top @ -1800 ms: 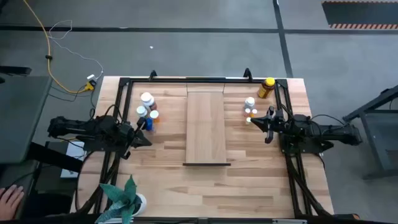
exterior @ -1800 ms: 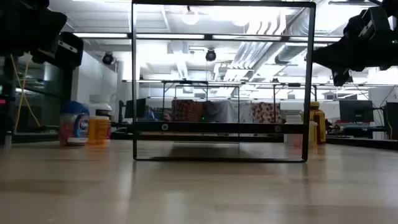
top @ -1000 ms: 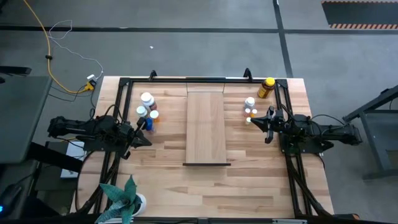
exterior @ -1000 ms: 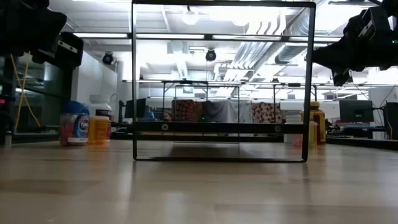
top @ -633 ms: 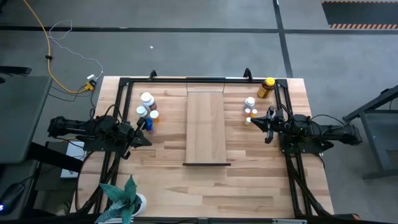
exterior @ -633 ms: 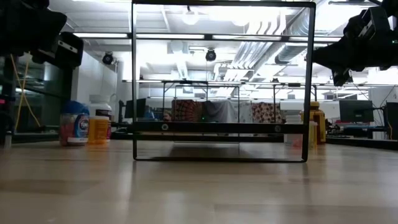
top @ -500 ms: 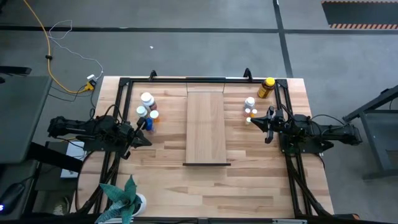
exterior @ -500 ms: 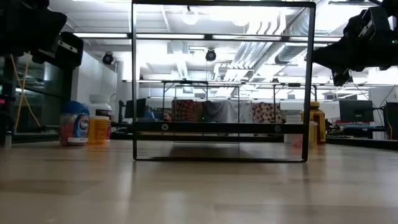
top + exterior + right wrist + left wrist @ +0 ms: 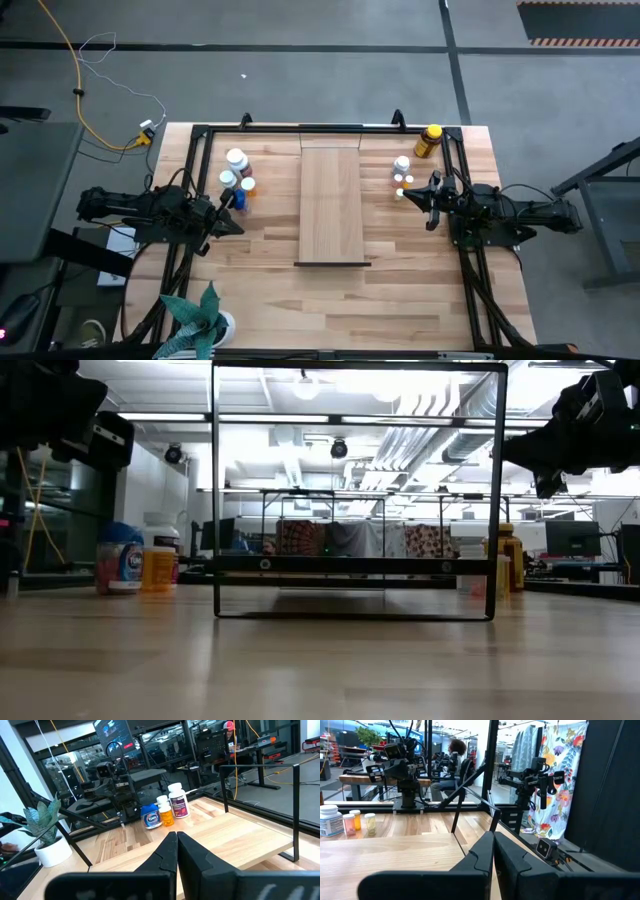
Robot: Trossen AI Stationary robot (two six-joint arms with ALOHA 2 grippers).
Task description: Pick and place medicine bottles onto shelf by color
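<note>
None of the bottles is on the shelf [image 9: 331, 205] yet, so the sorting looks unstarted. One cluster [image 9: 237, 173] stands left of centre in the high view, another [image 9: 403, 177] to the right, with the amber bottle [image 9: 428, 140] at upper right (all on the worktop [image 9: 400, 290]). Both the left fingers [image 9: 492, 851] and right fingers [image 9: 176, 851] are pressed closed, empty.

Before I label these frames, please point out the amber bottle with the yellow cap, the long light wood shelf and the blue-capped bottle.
amber bottle with yellow cap [image 9: 428, 140], high view, on its body.
long light wood shelf [image 9: 331, 205], high view, on its bare middle.
blue-capped bottle [image 9: 151, 816], right wrist view, on its label.
</note>
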